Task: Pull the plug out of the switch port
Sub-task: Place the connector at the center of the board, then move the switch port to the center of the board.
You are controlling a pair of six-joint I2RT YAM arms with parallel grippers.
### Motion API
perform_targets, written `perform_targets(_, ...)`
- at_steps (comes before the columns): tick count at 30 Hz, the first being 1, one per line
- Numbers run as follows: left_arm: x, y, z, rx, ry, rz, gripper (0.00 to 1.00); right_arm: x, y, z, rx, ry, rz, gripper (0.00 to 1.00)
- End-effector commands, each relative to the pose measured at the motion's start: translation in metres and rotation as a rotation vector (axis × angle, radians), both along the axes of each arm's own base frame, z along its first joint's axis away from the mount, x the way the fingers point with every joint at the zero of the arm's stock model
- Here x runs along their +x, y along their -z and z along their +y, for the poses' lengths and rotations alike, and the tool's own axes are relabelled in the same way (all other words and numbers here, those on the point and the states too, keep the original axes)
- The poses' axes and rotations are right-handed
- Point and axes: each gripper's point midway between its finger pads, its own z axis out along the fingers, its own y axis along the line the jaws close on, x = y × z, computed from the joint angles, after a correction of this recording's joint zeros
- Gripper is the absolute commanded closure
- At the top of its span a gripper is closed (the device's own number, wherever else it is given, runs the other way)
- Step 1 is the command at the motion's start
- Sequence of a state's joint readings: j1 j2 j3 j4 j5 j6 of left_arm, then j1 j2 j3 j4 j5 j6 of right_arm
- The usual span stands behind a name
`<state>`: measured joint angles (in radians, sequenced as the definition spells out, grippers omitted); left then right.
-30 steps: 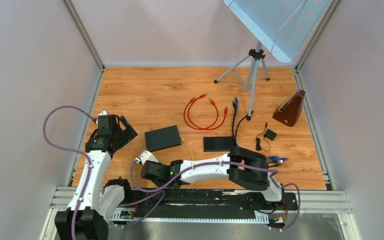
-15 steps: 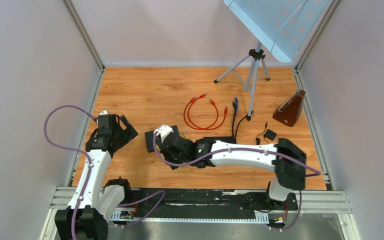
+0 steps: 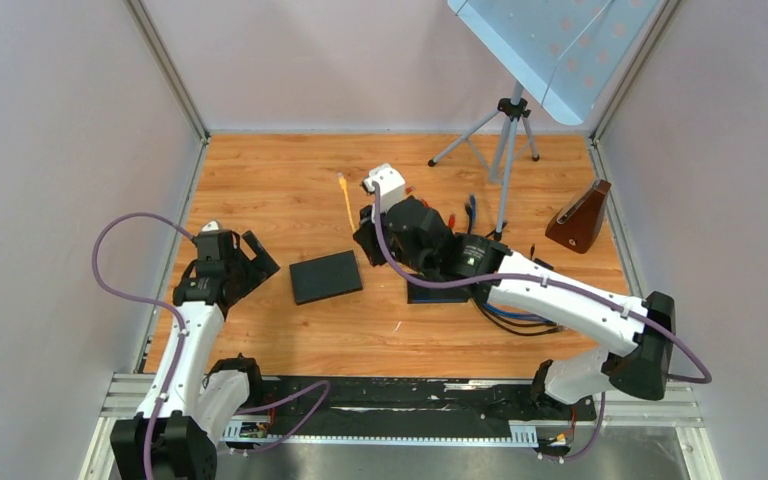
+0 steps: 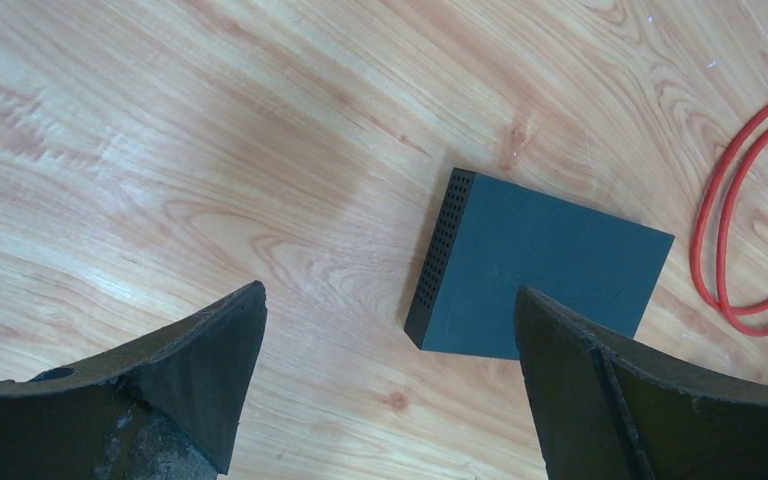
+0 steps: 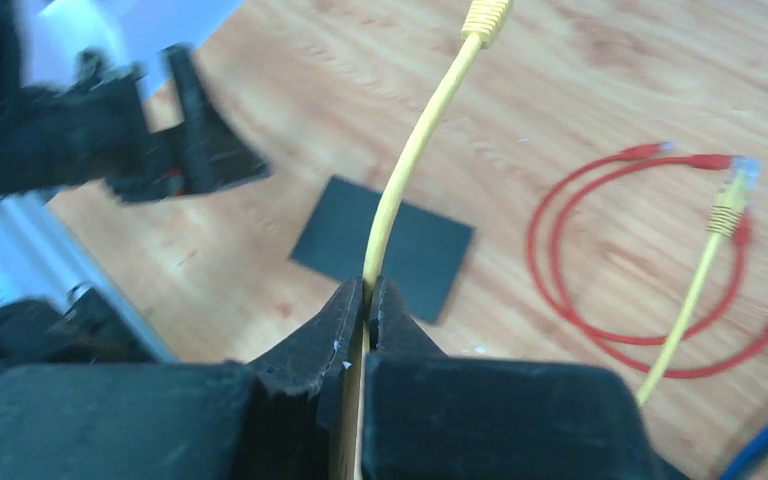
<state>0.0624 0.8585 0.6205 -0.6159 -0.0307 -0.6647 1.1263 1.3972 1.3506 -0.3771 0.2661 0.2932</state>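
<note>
The switch (image 3: 326,276) is a dark flat box lying on the wooden floor, also seen in the left wrist view (image 4: 550,265) and right wrist view (image 5: 385,245). My right gripper (image 3: 358,236) hangs beyond it, shut on a yellow cable (image 5: 410,150) pinched between its fingertips (image 5: 368,290). The cable's yellow plug (image 5: 486,15) sticks up free in the air (image 3: 341,181), clear of the switch. A second yellow plug (image 5: 732,190) hangs over the red cable. My left gripper (image 4: 390,300) stands open just left of the switch (image 3: 252,262), holding nothing.
A coiled red cable (image 3: 410,235) and a blue cable (image 3: 470,205) lie behind the switch. A flat black device (image 3: 438,288), a black adapter (image 3: 538,270), a brown wedge (image 3: 580,215) and a tripod (image 3: 505,130) stand to the right.
My right arm swung from the near edge over the switch and back toward the far side. The yellow cable went with it, and its plug now stands away from the switch. The left arm stayed.
</note>
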Motion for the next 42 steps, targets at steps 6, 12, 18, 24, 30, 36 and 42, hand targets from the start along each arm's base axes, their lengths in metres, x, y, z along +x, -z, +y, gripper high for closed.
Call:
perform_targets(6, 0.01, 0.0, -0.014, -0.061, 0.068, -0.041, 0.0, 0.133, 0.068, -0.015, -0.094, 0.3, 0.108, 1.0)
perform_targets(12, 0.01, 0.004, -0.025, -0.101, 0.122, -0.037, 0.0, 0.203, 0.162, -0.015, -0.074, 0.405, 0.438, 1.0)
perform_targets(18, 0.008, 0.009, -0.027, -0.099, 0.146, -0.026, 0.0, 0.22, 0.194, -0.022, -0.014, 0.435, 0.601, 0.94)
perform_targets(24, 0.013, 0.011, -0.033, -0.132, 0.168, -0.027, 0.0, 0.22, 0.203, -0.036, -0.002, 0.409, 0.663, 0.78)
perform_targets(30, 0.019, 0.019, -0.04, -0.159, 0.214, -0.021, 0.0, 0.181, 0.184, -0.025, 0.049, 0.262, 0.691, 0.6)
perform_targets(36, 0.027, 0.031, -0.053, -0.219, 0.275, -0.001, 0.04, 0.127, 0.187, 0.008, 0.07, 0.095, 0.727, 0.57)
perform_targets(42, 0.032, 0.045, -0.061, -0.249, 0.342, 0.037, 0.13, 0.112, 0.217, 0.028, 0.05, 0.049, 0.819, 0.56)
